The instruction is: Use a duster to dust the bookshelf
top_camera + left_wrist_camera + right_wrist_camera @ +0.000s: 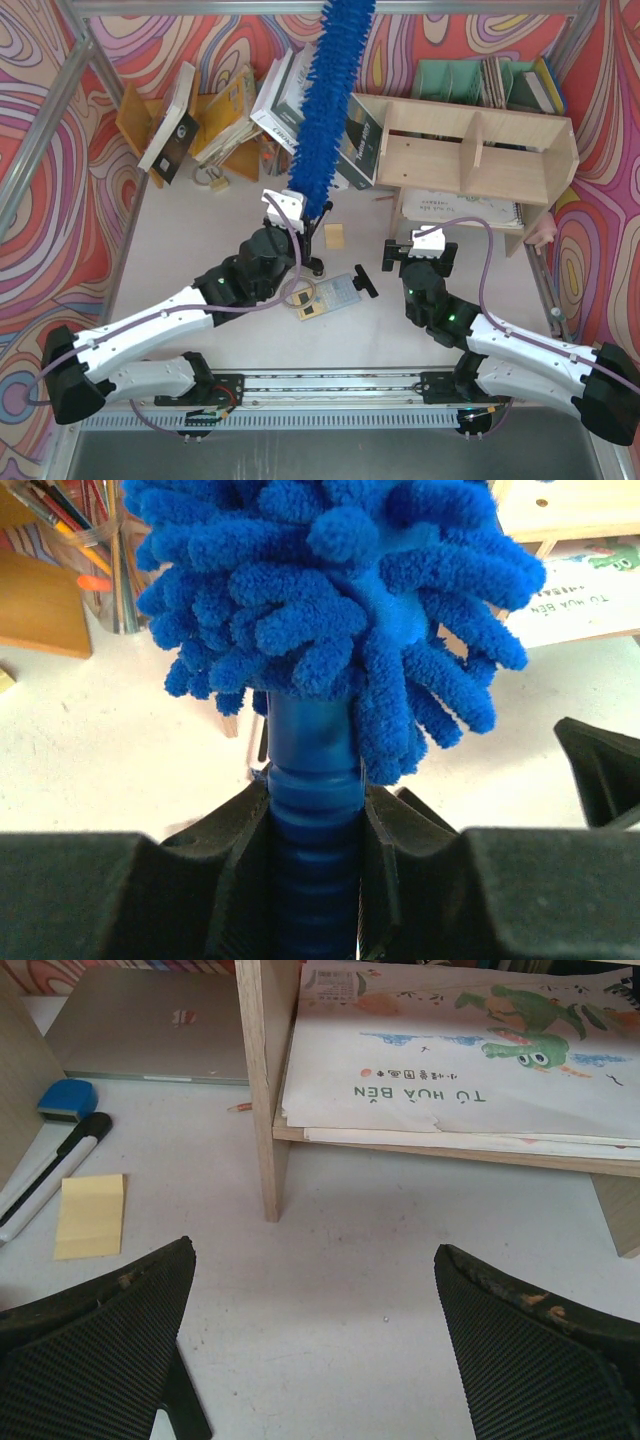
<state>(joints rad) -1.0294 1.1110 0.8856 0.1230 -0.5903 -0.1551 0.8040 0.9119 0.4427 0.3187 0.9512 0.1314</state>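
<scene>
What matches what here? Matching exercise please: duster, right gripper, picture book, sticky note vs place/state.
1 duster
2 right gripper
3 picture book
4 yellow sticky note

a open, holding nothing
b flat on the table
c clamped in the left gripper
d lying on the bottom tier of the bookshelf

Pairs: 1-c, 2-a, 3-d, 4-b

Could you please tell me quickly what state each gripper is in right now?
Left gripper: closed on the duster, clamped around its blue handle.
Right gripper: open, holding nothing.
</scene>
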